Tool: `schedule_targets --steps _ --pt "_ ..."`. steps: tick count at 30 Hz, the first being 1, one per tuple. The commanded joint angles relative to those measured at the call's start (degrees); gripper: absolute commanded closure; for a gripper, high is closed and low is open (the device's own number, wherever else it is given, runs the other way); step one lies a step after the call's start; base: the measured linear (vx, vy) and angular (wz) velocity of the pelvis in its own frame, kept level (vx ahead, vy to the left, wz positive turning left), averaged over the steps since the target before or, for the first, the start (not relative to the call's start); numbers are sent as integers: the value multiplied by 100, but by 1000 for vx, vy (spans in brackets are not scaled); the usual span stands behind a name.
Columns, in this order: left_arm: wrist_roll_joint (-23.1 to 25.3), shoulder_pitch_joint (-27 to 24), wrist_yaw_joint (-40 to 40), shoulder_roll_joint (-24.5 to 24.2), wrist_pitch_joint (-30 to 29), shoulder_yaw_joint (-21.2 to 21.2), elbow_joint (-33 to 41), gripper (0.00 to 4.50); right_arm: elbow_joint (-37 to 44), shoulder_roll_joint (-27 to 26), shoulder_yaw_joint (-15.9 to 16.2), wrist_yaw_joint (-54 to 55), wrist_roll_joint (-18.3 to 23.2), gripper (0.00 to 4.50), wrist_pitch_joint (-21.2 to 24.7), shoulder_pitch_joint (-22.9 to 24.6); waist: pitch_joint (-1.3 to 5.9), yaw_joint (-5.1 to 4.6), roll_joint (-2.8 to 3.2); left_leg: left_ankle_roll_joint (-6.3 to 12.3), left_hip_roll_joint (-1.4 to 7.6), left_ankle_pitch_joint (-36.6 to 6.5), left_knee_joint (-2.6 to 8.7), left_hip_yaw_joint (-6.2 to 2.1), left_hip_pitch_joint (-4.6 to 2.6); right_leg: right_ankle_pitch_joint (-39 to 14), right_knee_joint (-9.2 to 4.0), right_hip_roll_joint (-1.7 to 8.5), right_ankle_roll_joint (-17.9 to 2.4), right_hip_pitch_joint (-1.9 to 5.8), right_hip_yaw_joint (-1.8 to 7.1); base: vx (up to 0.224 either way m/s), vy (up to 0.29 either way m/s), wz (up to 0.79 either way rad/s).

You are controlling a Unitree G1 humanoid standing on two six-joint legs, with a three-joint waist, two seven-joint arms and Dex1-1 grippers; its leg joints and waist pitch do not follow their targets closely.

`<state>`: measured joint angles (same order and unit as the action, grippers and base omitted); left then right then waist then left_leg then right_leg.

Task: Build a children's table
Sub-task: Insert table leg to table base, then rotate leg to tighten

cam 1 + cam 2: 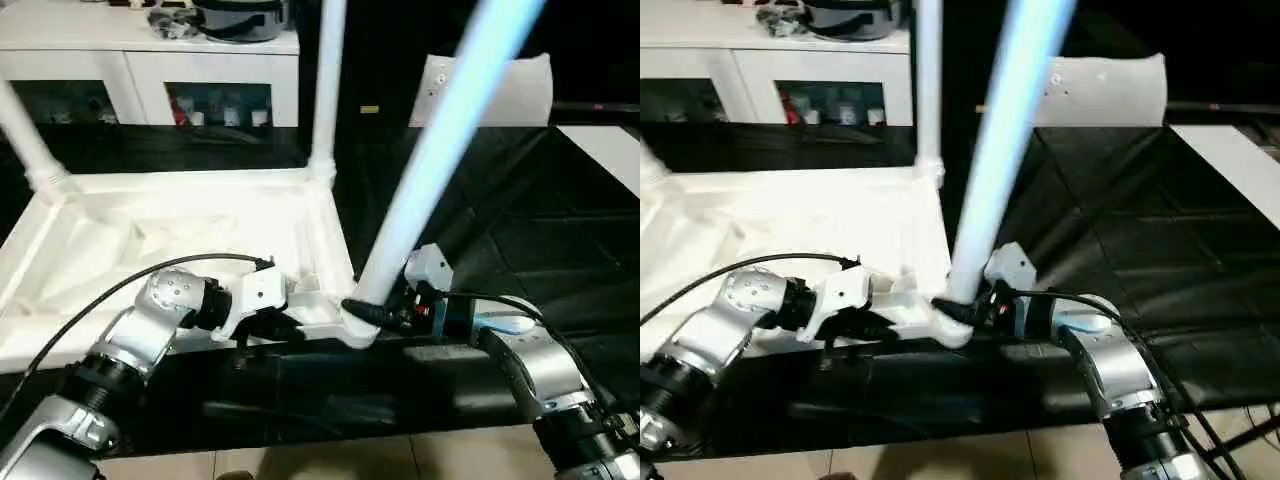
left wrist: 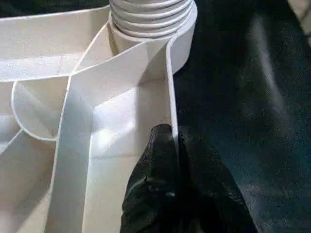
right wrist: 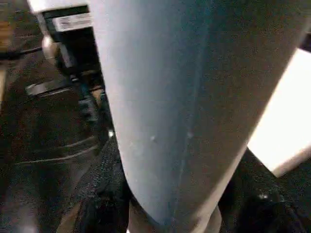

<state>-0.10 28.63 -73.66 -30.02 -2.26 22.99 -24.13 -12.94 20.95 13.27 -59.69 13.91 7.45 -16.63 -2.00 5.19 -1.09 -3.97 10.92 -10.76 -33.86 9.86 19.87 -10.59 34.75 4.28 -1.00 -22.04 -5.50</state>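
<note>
The white table top [image 1: 150, 250] lies upside down on the black surface, ribbed underside up. Two legs stand in its far corners, one on the left [image 1: 25, 130] and one on the right [image 1: 327, 90]. A third leg [image 1: 440, 150] leans up and to the right from the near right corner socket [image 1: 350, 325]. Its threaded end [image 2: 150, 12] sits in that socket. My right gripper [image 1: 375, 310] is shut around this leg's base [image 3: 175, 121]. My left gripper [image 2: 173, 133] is shut on the top's rim wall [image 2: 170, 82] just beside the socket, one finger [image 2: 158, 145] inside the rim.
A white cabinet [image 1: 150, 60] with dark openings stands at the back, a dark pot [image 1: 240, 15] on it. A white cushion-like bag [image 1: 520, 90] sits at the back right and a white panel [image 1: 605, 150] at the right edge. Floor tiles [image 1: 400, 460] show below the table's front edge.
</note>
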Motion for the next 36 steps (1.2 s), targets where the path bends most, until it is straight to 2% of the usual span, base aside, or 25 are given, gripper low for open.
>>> schedule_targets --steps 1,3,4,6,8,11,12,13,15,16,17,18,20,21,22,23,24,25,27,28,29,30,32,36 --pt "215 310 -132 -2 262 142 -23 450 -388 12 729 -483 -201 259 327 280 200 -29 64 19 269 -2081 494 -121 -68 -2457 -575 451 -729 143 345 0 0 0" --pt "295 374 -123 -15 334 173 -116 450 -387 5 801 -557 -226 259 291 302 187 -35 59 -17 266 -2201 500 -126 -76 -2568 -592 461 -724 145 344 0 0 0" --pt "342 402 -118 -23 381 188 -163 450 -384 -3 836 -594 -237 259 274 320 188 -40 38 -30 265 -2252 499 -129 -83 -2653 -591 468 -704 151 341 0 0 0" --pt "378 445 -116 -29 418 193 -234 450 -368 -27 859 -607 -251 259 271 337 181 -37 23 -37 258 -2346 500 -140 -105 -2989 -630 490 -604 149 332 0 0 0" --pt "454 494 -29 -60 445 180 -326 450 -311 -94 876 -574 -249 259 291 370 191 -22 38 -36 256 -2325 509 -147 -124 -3151 -663 501 -522 148 330 0 0 0" --pt "426 480 38 -81 392 113 -371 450 -387 -210 816 -468 -260 259 238 340 199 -25 29 -50 266 -2331 532 -156 -135 -3134 -671 508 -534 167 320 0 0 0" --pt "418 476 40 -85 391 107 -376 450 -404 -227 804 -450 -262 259 229 332 215 -17 55 -57 269 -2304 534 -159 -139 -3071 -664 512 -555 174 322 0 0 0" --pt "395 416 80 -117 333 73 -323 450 -463 -301 742 -347 -262 259 189 304 212 -24 60 -63 273 -2287 545 -159 -123 -2956 -658 506 -595 175 327 0 0 0" --pt "347 321 148 -146 212 1 -220 450 -538 -405 646 -191 -247 259 154 273 189 -39 55 -89 266 -2443 552 -164 -136 -3159 -685 505 -576 157 309 0 0 0" --pt "325 279 182 -154 146 -38 -168 450 -568 -447 604 -126 -238 259 139 263 191 -38 74 -116 269 -2482 550 -171 -148 -3228 -685 516 -564 156 309 0 0 0" --pt "245 136 391 -133 -214 -199 77 450 -648 -539 520 110 -286 259 59 238 185 -50 95 -158 270 -2548 554 -183 -147 -3347 -685 532 -545 158 305 0 0 0" --pt "160 -14 558 -105 -527 -338 324 450 -739 -638 438 365 -347 259 -14 208 176 -70 76 -164 270 -2574 560 -191 -131 -3421 -699 532 -525 163 294 0 0 0" --pt "-41 -455 1004 21 -1385 -642 1114 450 -1041 -937 160 1183 -491 259 -136 71 144 -136 92 -194 241 -2740 534 -213 -168 -3844 -759 542 -418 124 252 0 0 0" --pt "-66 -515 1059 44 -1494 -675 1225 450 -1090 -984 114 1306 -510 259 -145 45 136 -226 95 -237 256 -2844 562 -246 -128 -3860 -744 529 -415 148 216 0 0 0" --pt "-115 -625 1180 118 -1726 -732 1447 450 -1183 -1066 26 1527 -530 259 -150 -12 118 -267 98 -217 236 -2945 557 -257 -128 -4012 -785 504 -331 140 172 0 0 0" --pt "-185 -785 1356 225 -2062 -815 1770 450 -1316 -1185 -101 1848 -559 259 -158 -95 147 -336 129 -284 249 -3080 544 -287 -144 -4028 -767 531 -273 171 141 0 0 0" --pt "-167 -1009 1647 432 -2544 -858 2290 450 -1534 -1416 -320 2356 -527 259 -103 -276 129 -398 98 -244 241 -3085 572 -303 -97 -3986 -792 507 -274 199 98 -43 45 -23" --pt "-151 -1066 1729 500 -2677 -858 2428 450 -1599 -1476 -367 2483 -525 259 -97 -333 128 -456 199 -279 282 -3257 622 -355 -52 -3794 -765 500 -282 270 29 -43 45 -23" --pt "-88 -1145 1918 685 -2911 -839 2649 450 -1750 -1579 -417 2710 -559 259 -132 -465 160 -550 230 -250 272 -3396 611 -391 -48 -3300 -787 507 -375 287 33 -15 25 -10" --pt "-33 -1208 2108 917 -3190 -802 2893 450 -1938 -1705 -473 2930 -558 259 -145 -617 156 -584 196 -233 277 -3270 618 -383 -32 -2947 -747 518 -575 269 78 0 0 0" --pt "-20 -1227 2212 1073 -3347 -760 3037 450 -2077 -1802 -524 3092 -537 259 -115 -723 129 -605 167 -192 251 -3279 597 -340 -70 -3014 -797 491 -615 205 85 0 0 0" --pt "-10 -1217 2279 1173 -3430 -716 3102 450 -2193 -1858 -537 3193 -550 259 -112 -806 137 -613 145 -176 232 -3239 563 -316 -109 -3086 -809 502 -624 176 102 0 0 0" --pt "17 -1182 2495 1415 -3699 -560 3301 450 -2560 -2032 -583 3486 -622 259 -127 -1055 141 -599 89 -60 198 -2878 534 -299 -60 -3290 -829 517 -573 197 106 0 0 0" --pt "234 -1098 2731 1364 -3753 -446 3216 450 -2773 -2174 -601 3589 -691 259 -127 -1204 146 -590 96 -20 213 -2722 560 -300 -22 -3064 -778 489 -592 206 127 0 0 0"
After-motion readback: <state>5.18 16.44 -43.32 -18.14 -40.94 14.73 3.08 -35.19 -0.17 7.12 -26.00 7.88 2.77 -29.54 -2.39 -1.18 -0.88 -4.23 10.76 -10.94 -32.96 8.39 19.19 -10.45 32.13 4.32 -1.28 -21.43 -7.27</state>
